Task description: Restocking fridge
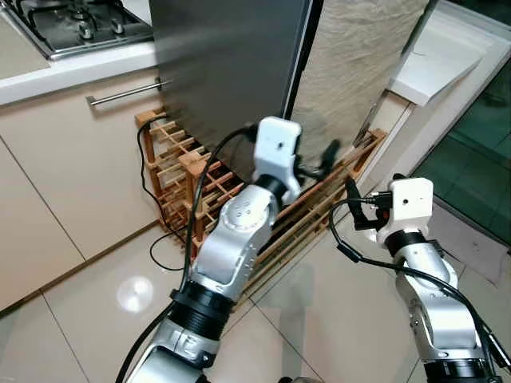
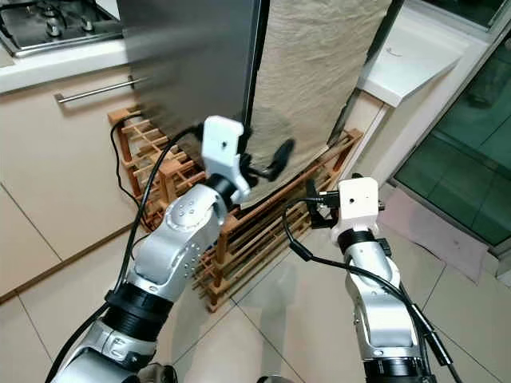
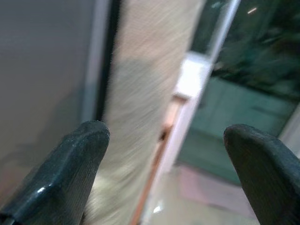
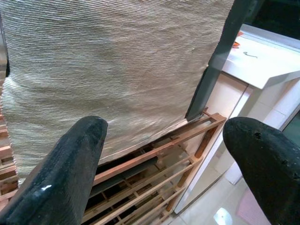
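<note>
1. Tall grey brushed-metal fridge door (image 1: pixel 231 72): closed, standing just ahead of the left gripper (image 1: pixel 319 163) and to its left, the dark vertical door edge (image 1: pixel 307 60) almost straight ahead of the fingertips.
2. Left gripper: raised to lower-door height, fingers spread wide, nothing held. Judged to be the approach for opening the door, so best kept spread until one finger sits past the edge.
3. Aim at the dark gap between metal and the beige ribbed cloth panel (image 4: pixel 117 70) on the gripper's right; no handle visible on the door face, so the edge looks like the likeliest purchase.
4. Right gripper (image 1: pixel 351 203): lower and nearer than the left one, fingers parted wide, empty, pointing at the cloth and the wooden slatted rack (image 4: pixel 154 164) below it. Better held back, clear of the door's swing.
5. Below both grippers, the rack leans against the fridge base with a black cable (image 1: pixel 156 207) trailing over it; worth avoiding with elbow and feet.
6. Further left of the left gripper: cream cabinet with a steel bar handle (image 1: pixel 128 93).
</note>
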Controlling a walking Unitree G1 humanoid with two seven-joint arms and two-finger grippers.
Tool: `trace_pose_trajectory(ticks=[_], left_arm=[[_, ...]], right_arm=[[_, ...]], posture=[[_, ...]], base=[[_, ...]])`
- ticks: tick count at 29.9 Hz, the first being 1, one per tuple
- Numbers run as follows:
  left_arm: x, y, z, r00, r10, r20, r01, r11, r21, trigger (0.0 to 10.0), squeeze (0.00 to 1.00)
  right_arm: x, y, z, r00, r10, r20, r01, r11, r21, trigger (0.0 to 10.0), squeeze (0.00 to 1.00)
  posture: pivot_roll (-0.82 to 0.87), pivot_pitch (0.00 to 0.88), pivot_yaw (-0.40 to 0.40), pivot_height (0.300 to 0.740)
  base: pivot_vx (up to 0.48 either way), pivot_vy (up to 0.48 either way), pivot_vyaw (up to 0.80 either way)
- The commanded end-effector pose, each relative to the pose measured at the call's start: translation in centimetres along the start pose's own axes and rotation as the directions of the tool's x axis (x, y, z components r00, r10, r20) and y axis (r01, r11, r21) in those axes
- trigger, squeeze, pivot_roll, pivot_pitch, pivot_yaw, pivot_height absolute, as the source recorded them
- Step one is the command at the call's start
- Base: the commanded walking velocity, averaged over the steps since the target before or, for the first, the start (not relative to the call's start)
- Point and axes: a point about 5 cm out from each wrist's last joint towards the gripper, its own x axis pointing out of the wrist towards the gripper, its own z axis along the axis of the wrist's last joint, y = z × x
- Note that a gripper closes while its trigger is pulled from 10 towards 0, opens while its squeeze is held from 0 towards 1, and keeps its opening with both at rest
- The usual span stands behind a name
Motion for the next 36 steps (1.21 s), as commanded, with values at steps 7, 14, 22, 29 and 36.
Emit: trace_pose_trajectory(ticks=[7, 14, 22, 29, 36], left_arm=[[0.2, 0.9, -1.4, 0.996, 0.075, -0.044, -0.075, 0.997, 0.013, 10.0, 0.00], [1.1, 1.6, -1.2, 0.995, 0.096, -0.026, -0.095, 0.995, 0.037, 10.0, 0.00], [0.7, 1.9, -1.9, 0.995, 0.096, -0.034, -0.094, 0.994, 0.056, 10.0, 0.00], [1.3, 0.7, -0.7, 1.000, -0.011, 0.004, 0.011, 1.000, 0.016, 10.0, 0.00], [3.1, 1.4, 0.4, 1.000, 0.023, 0.000, -0.023, 0.996, 0.090, 10.0, 0.00]], right_arm=[[-1.3, 0.1, -0.1, 1.000, -0.028, 0.011, 0.028, 1.000, 0.010, 10.0, 0.00], [-2.0, 0.5, -0.6, 1.000, -0.027, -0.003, 0.027, 0.999, 0.019, 10.0, 0.00], [-3.6, 1.0, -1.3, 0.999, -0.020, -0.037, 0.021, 0.999, 0.042, 10.0, 0.00], [-4.3, 2.0, -1.1, 0.999, -0.006, -0.040, 0.008, 0.998, 0.056, 10.0, 0.00], [-5.7, 1.8, -1.0, 0.999, 0.003, -0.046, -0.002, 1.000, 0.031, 10.0, 0.00]], posture=[[-0.05, 0.006, -0.103, 0.740], [-0.05, 0.014, -0.085, 0.740], [-0.06, 0.025, -0.072, 0.740], [-0.07, 0.053, -0.035, 0.740], [-0.11, 0.075, -0.024, 0.740]], base=[[0.000, 0.000, 0.00], [0.000, 0.000, 0.00], [0.000, 0.000, 0.00], [0.000, 0.000, 0.00], [0.000, 0.000, 0.00]])
